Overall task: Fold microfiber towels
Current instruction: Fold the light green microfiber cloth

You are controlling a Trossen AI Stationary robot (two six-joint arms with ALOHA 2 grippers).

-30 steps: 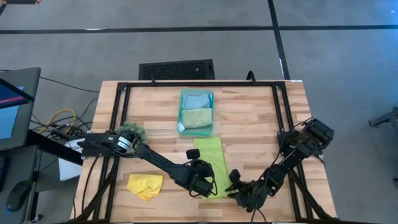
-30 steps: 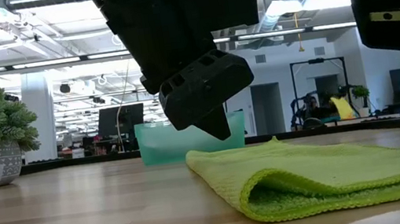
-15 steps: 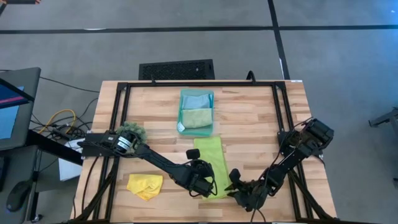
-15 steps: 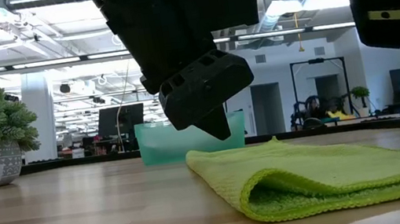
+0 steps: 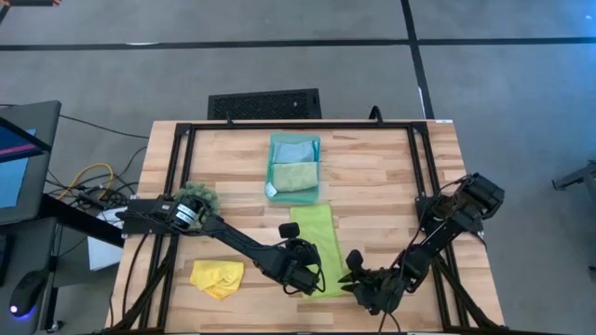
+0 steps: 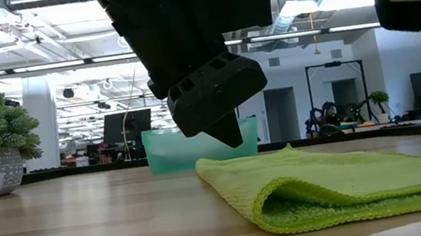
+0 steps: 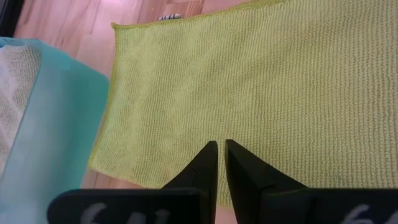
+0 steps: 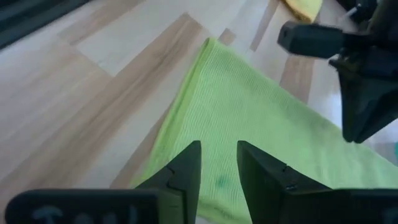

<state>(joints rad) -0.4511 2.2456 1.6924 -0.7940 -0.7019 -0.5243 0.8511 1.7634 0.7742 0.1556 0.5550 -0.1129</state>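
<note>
Lime green towel (image 5: 318,242); yellow towel (image 5: 217,276); teal tray (image 5: 294,168); blk arms.

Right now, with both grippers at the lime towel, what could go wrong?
The right gripper, fingers apart over the lime green towel, may let the fold spring open or drag it on leaving. The left gripper, shut above the same towel, could snag and skew it. The teal tray sits close beyond the towel's far edge.

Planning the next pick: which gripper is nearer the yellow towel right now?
Left. The left gripper hovers over the lime green towel, just right of the yellow towel. The right gripper sits at the lime towel's right edge, farther away.
</note>
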